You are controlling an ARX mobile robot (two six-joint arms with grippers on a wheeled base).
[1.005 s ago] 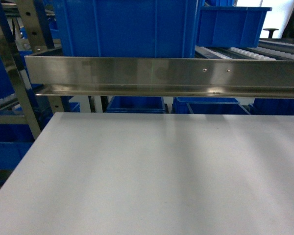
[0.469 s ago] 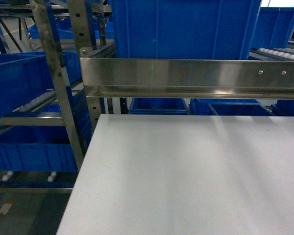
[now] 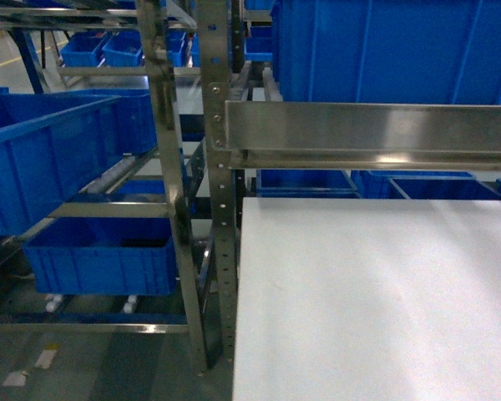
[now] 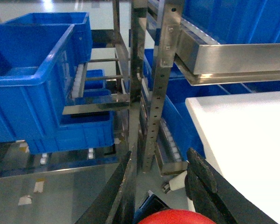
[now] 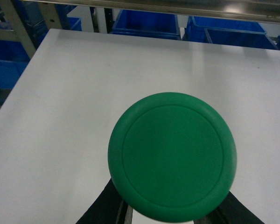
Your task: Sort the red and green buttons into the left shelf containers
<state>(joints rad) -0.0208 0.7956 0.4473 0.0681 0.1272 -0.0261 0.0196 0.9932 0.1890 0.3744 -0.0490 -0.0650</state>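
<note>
Neither gripper shows in the head view. In the left wrist view, my left gripper (image 4: 160,161) has its black fingers (image 4: 203,179) on either side of a red button (image 4: 175,217), which shows only at the bottom edge. Blue shelf containers (image 4: 30,81) sit ahead to the left on the steel rack; they are also the blue containers (image 3: 46,154) in the head view. In the right wrist view, my right gripper (image 5: 170,207) is shut on a round green button (image 5: 171,156), held above the white table (image 5: 60,116). The button hides its fingertips.
A perforated steel upright (image 3: 221,209) stands at the white table's (image 3: 376,301) left edge. A steel rail (image 3: 367,134) runs across above the table's back, with a big blue bin (image 3: 384,50) on top. A lower blue bin (image 3: 100,255) sits near the grey floor (image 3: 83,368).
The head view has swung left. The table and rail have slid to the right of the frame, and the left rack with its blue containers has come into view.
</note>
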